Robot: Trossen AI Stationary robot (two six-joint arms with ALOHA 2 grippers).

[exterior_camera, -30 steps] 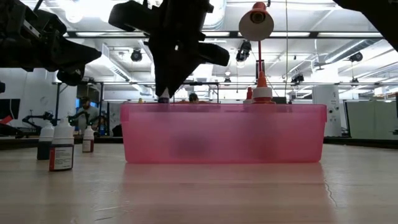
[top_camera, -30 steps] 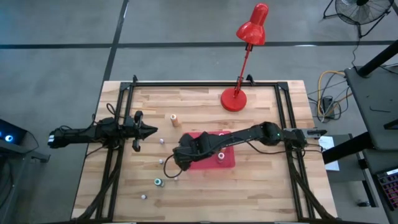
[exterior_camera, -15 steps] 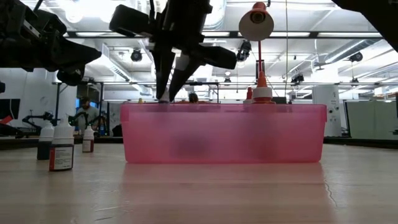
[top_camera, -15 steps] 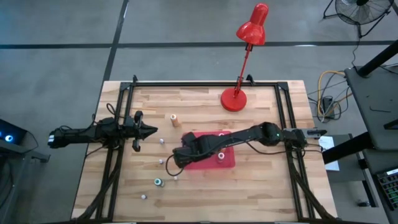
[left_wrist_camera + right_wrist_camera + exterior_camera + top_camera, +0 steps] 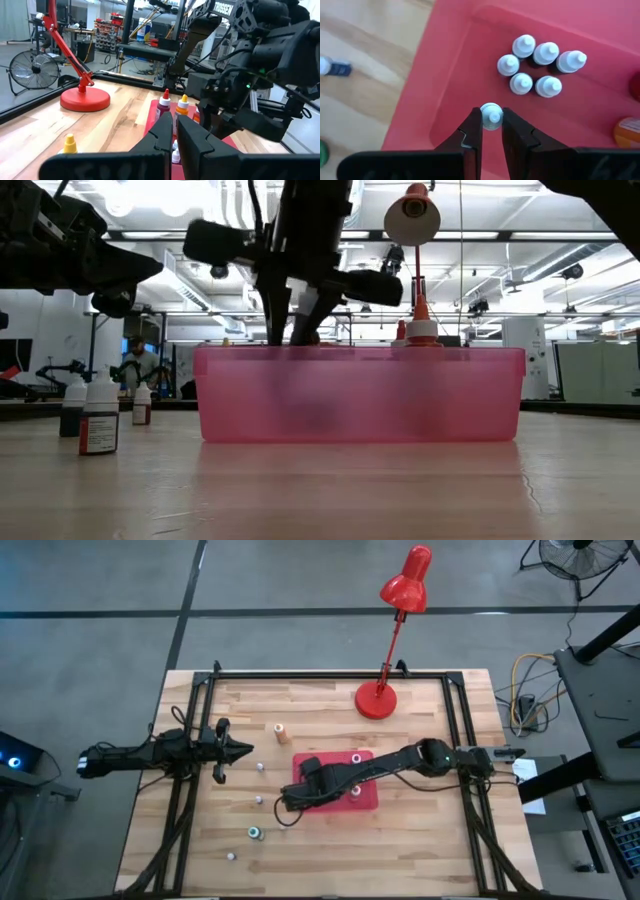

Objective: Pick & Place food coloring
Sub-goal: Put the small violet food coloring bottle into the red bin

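Bottle in the pinch: a small white-capped bottle [image 5: 491, 116] is gripped by the right gripper [image 5: 491, 131], its fingers closed on either side of the cap, over the near corner of the red tray [image 5: 455, 80]. It is held upright by the cap, presumably so it can be set down standing beside the six white-capped bottles [image 5: 536, 67] clustered a little farther in. An orange bottle [image 5: 626, 131] is glimpsed at the tray's edge.

Seen from above, the right gripper [image 5: 296, 790] is reached across the tray's left end, so the placing step is judged to be under way (not yet finished, since the bottle is not released). On the bare wood to the tray's left, loose bottles are scattered: a teal-capped one [image 5: 255, 833], a pale one [image 5: 231, 856] near the front, another pale one [image 5: 259, 766], and an orange one [image 5: 280, 731] farther back. These are judged to be waiting their turn.

Off to the left, the left gripper [image 5: 240, 750] is held level above the table with its fingers pressed together and nothing between them.

The wooden table [image 5: 420, 840] is bounded by a black frame, with a red desk lamp [image 5: 378, 698] standing at its far edge. Beyond, a workshop with bright ceiling lights is seen, and a floor fan [image 5: 31, 71].
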